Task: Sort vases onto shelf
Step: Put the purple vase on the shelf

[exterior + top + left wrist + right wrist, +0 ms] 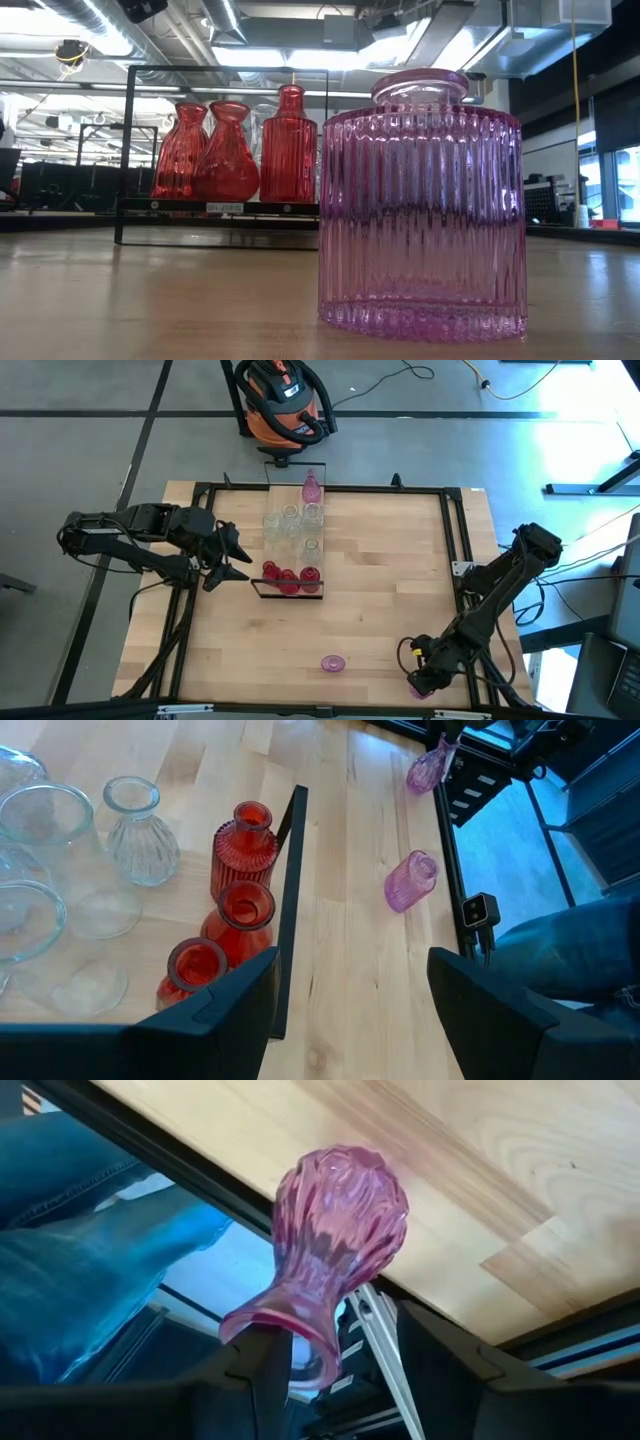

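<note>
The shelf [296, 592] is a narrow plank running from mid-table to the far edge. On it stand three red vases [240, 870] at its near end, then clear vases [290, 525], and a pink vase [311, 487] farthest back. A ribbed pink vase [420, 200] stands upright on the table near the front edge. At the near right corner a fluted pink vase [340, 1220] shows between the spread fingers of my open right gripper [345, 1335], its flared mouth toward the gripper. My left gripper [240, 557] hovers open, left of the shelf's near end. My right gripper slants down at the fluted pink vase from the mouth end. The flared rim [300, 1365] lies right beside one finger [255, 1370], while the other finger [440, 1360] stands clear of it. I cannot tell whether that finger touches the rim.
A black frame [452, 540] runs around the tabletop. A person's jeans [80, 1250] show just beyond the near edge by the right gripper. An orange vacuum [285, 400] stands on the floor behind the table. Bare wood [380, 580] lies between the shelf and the right arm.
</note>
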Controlling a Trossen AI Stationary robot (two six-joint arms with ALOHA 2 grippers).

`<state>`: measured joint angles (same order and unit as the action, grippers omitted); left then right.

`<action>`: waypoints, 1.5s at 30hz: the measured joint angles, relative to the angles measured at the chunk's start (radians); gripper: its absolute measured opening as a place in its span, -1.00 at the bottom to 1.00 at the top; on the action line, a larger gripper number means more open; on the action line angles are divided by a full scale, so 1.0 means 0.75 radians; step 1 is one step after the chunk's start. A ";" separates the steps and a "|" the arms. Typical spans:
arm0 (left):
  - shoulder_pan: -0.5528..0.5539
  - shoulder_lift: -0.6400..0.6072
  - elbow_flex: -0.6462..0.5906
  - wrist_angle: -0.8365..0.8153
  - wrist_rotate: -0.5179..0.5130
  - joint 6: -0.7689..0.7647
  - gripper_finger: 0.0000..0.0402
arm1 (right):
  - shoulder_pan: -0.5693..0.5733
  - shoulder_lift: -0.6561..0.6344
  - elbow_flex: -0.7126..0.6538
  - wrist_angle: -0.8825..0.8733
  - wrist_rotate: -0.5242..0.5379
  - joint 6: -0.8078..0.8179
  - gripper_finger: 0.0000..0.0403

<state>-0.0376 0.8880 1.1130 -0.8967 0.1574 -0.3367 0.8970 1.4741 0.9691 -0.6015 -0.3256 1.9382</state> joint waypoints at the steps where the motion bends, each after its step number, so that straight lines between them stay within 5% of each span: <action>1: 0.000 0.000 0.000 0.000 0.000 0.000 0.23 | 0.000 0.001 0.001 0.000 0.003 0.016 -0.18; 7: -0.001 0.000 0.000 0.000 -0.010 0.000 0.23 | -0.001 0.001 0.001 -0.002 0.049 0.069 -0.31; 13: 0.000 0.000 0.000 0.001 -0.025 0.000 0.23 | -0.001 0.001 0.002 0.002 0.094 0.048 -0.92; 20: -0.001 0.000 0.000 0.067 -0.114 0.011 0.23 | -0.083 -0.027 0.001 -0.068 0.085 -0.055 -0.97; 29: 0.000 0.008 0.000 0.323 -0.326 0.084 0.23 | -0.411 -0.185 -0.001 -0.261 0.118 -0.390 -0.98; 34: 0.007 0.073 0.000 0.533 -0.265 0.156 0.23 | -0.618 -0.281 0.071 -0.421 0.196 -0.598 -0.99; 45: 0.067 0.375 -0.001 0.834 -0.087 0.258 0.41 | -1.019 -0.305 0.599 -0.705 0.483 -1.086 -0.99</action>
<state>0.0130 1.1694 1.1126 -0.2710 0.0919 -0.1431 0.1326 1.2457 1.4184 -1.1305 0.0364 1.1237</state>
